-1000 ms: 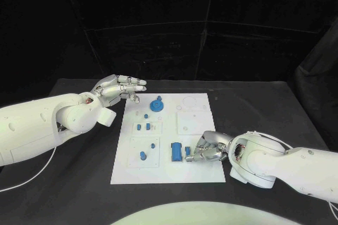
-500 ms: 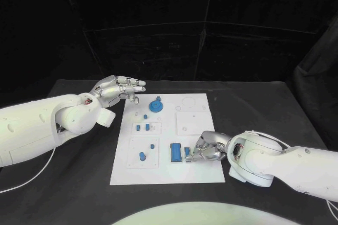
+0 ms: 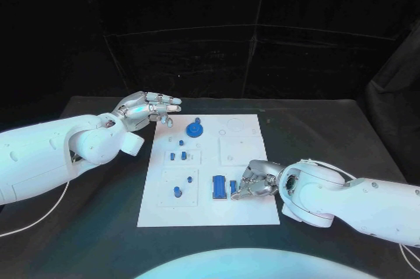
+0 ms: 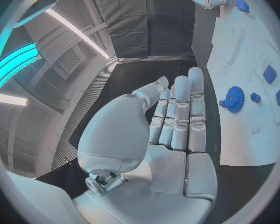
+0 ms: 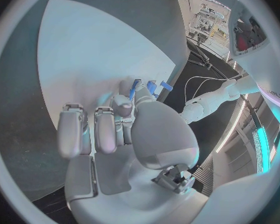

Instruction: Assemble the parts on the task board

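1 upright blue part [image 3: 233, 187] pinched by right hand [image 3: 252, 182]; left hand [image 3: 145, 111] released.

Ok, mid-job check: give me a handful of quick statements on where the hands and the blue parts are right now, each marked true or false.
1. The left hand hovers at the task board's far left corner, holding nothing. True.
2. The blue gear lies at the board's near edge. False: it sits at the far end, close to the left hand.
3. The right hand is down at the board's right side, fingers beside a small blue part. True.
4. The long blue block is lifted off the board. False: it rests on the board, left of the right hand.
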